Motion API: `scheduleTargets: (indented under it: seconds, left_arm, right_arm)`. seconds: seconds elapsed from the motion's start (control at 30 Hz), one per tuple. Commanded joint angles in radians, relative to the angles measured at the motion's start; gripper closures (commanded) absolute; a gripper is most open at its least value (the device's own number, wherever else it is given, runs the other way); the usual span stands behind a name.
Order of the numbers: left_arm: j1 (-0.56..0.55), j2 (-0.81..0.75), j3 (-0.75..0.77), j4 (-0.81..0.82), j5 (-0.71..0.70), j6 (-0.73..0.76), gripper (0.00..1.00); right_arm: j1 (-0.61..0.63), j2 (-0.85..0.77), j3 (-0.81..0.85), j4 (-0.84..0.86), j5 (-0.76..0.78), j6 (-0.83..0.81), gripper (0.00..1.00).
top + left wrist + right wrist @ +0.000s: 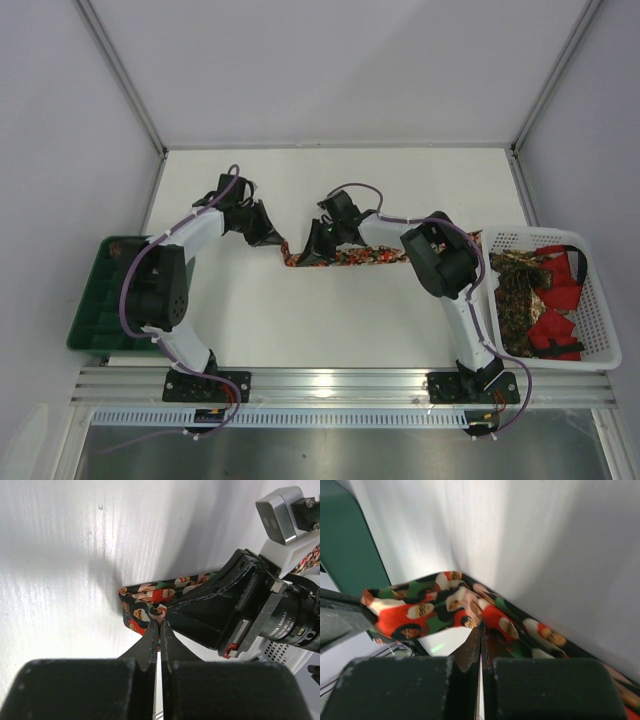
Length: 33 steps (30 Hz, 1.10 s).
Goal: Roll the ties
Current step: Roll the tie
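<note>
A patterned tie (370, 257) lies stretched across the table's middle, running from its left end toward the basket on the right. My left gripper (275, 240) is shut on the tie's left end (145, 597), its tips (160, 623) pinching the fabric's edge. Just to the right, my right gripper (308, 250) is shut on the same tie (420, 612), where the end lifts and folds over; its tips (481, 629) bite the fold. The two grippers sit close together, almost touching. More ties (520, 295) lie heaped in the basket.
A white slotted basket (530, 233) stands at the right edge with ties and red cloth (555, 325) inside. A green tray (100, 300) sits at the left edge, behind my left arm. White walls close in the table at the back and sides.
</note>
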Motion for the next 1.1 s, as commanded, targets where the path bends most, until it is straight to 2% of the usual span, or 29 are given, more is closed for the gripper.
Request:
scheduleTargets:
  seconds: [0.0,0.53,0.8,1.07]
  left_arm:
    - [-0.014,-0.013,0.036,0.002,-0.011,0.022,0.99]
    - [-0.084,0.018,0.055,0.022,0.010,-0.009,0.99]
    - [-0.118,0.094,0.095,0.039,0.015,-0.024,1.00]
    - [-0.137,0.146,0.099,0.056,0.009,-0.023,1.00]
  right_arm:
    - [-0.012,-0.081,-0.036,0.012,0.018,-0.024,1.00]
    - [-0.020,-0.009,-0.004,0.033,0.012,-0.015,1.00]
    - [-0.034,-0.050,-0.028,0.039,0.012,0.013,1.00]
    - [-0.083,-0.167,-0.040,-0.105,0.122,-0.067,1.00]
